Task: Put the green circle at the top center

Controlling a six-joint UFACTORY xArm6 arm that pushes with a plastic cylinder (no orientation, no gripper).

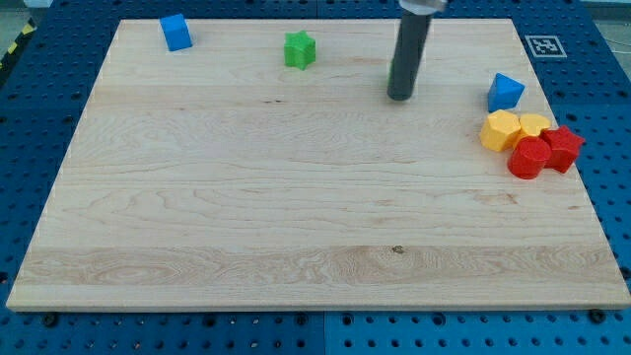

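The only green block in full view is a green star-shaped block [300, 49] near the view's top, left of centre on the wooden board [296, 217]. I see only an edge of the green circle, behind the rod. My tip [400, 97] rests on the board near the top, right of centre. It is about a hundred pixels to the right of the green star-shaped block and a little lower, up against the green circle. The rod rises out of the view's top edge.
A blue cube [176, 32] sits at the top left. At the right edge are a blue triangular block [505, 92], a yellow hexagon [500, 130], a second yellow block [535, 124], a red cylinder [528, 158] and a red star-like block [563, 148], clustered together.
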